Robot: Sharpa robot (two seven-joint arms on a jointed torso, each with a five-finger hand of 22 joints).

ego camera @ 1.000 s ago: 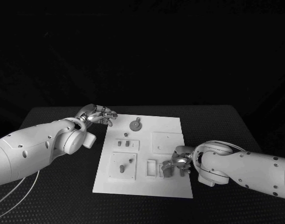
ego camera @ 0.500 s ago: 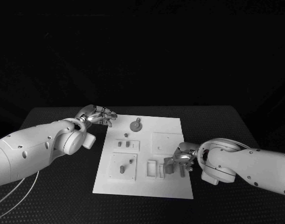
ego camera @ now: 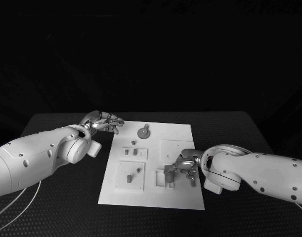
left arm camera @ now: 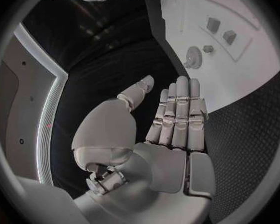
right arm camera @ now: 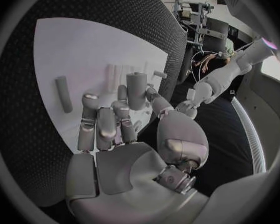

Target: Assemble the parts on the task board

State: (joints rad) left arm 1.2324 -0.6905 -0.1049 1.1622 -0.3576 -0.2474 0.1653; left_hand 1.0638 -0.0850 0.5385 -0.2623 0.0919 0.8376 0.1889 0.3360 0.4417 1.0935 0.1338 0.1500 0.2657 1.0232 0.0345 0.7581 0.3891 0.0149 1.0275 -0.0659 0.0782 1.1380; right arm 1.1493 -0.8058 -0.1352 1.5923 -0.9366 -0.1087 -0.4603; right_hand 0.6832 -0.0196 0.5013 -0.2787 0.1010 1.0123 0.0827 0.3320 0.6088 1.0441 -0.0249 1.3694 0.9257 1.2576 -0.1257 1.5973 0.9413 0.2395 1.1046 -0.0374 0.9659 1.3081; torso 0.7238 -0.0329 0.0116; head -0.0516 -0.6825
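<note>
The robot's silver left hand (ego camera: pixel 102 121) hovers over the black table (ego camera: pixel 65 207) just beside the far left corner of the white rectangular task board (ego camera: pixel 154 200), its fingers (left arm camera: pixel 177 115) straight, side by side and holding nothing. On the board, a round grey disc part (ego camera: pixel 144 132) lies near that hand. Toward the board's near right, the silver right hand (ego camera: pixel 182 170) pinches a small grey cylindrical peg (right arm camera: pixel 136 90) level between thumb and fingers (right arm camera: pixel 100 126) above the slotted recesses.
</note>
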